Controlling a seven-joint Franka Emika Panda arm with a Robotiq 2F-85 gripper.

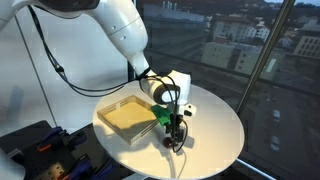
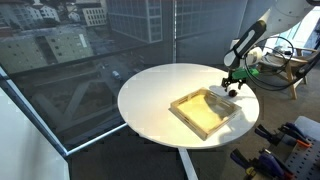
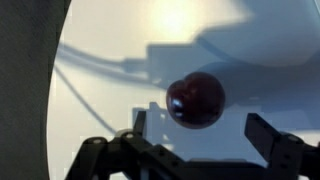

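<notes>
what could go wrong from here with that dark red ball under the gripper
1. The dark red ball lies loose on the table between the fingers of the open gripper; a clipped touch could send it rolling, perhaps off the edge.
2. In an exterior view the tray stands close beside the gripper; a sideways move might bump it.

The bench (image 1: pixel 215 130) has a smooth white top with a soft sheen, washed bright by glare in the wrist view. The tray (image 1: pixel 125 117) on it looks like pale, matt wood or board, tan inside; which of the two cannot be told. The ball (image 3: pixel 196 99) is dark red and glossy, its smooth skin carrying a small highlight. The gripper (image 3: pixel 197 140) is dull matt black, seemingly plastic and metal. The arm (image 1: pixel 120 30) wears a smooth, glossy white shell, and its cable (image 1: pixel 50 55) looks like black rubber
</notes>
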